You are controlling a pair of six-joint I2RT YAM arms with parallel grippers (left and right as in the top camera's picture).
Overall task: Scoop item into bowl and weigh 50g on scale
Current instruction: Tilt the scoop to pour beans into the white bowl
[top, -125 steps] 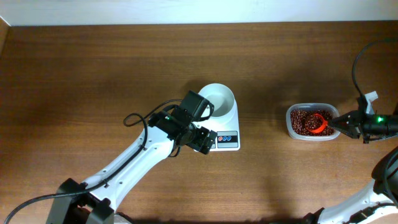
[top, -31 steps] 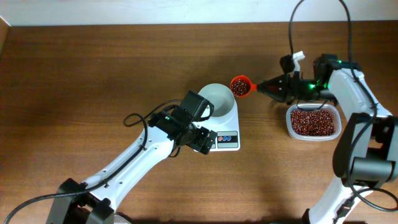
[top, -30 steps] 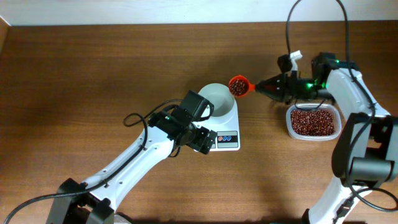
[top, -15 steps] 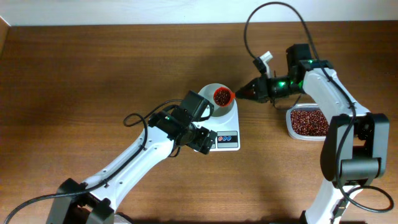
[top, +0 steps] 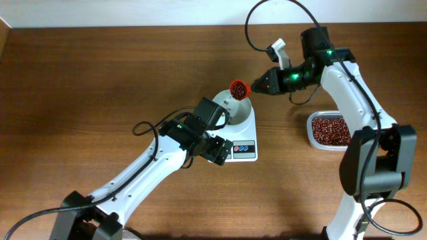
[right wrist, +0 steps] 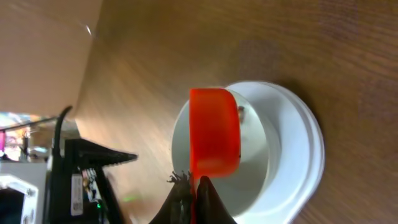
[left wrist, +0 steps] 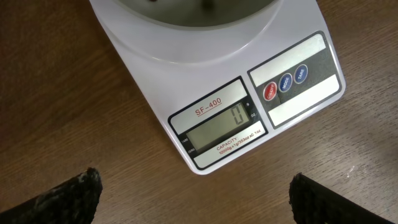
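Observation:
The white bowl (top: 230, 108) stands on the white scale (top: 244, 148). My right gripper (top: 262, 84) is shut on the handle of a red scoop (top: 238, 88) that holds red-brown beans above the bowl's far rim. In the right wrist view the scoop (right wrist: 214, 130) is tipped on its side over the bowl (right wrist: 255, 165), with a bean (right wrist: 241, 111) at its lip, and the jaws (right wrist: 194, 196) pinch the handle. My left gripper (top: 219, 150) is open and empty beside the scale's front. In the left wrist view the scale (left wrist: 224, 118) display reads 0.
A clear plastic tub (top: 329, 130) of red-brown beans stands on the wooden table to the right of the scale, below my right arm. The left arm reaches in from the front left. A pale wall edge runs along the back.
My right gripper carried the loaded scoop from the tub leftward to the bowl. In the last half second it shifted from over the bowl's middle to its far rim and tipped.

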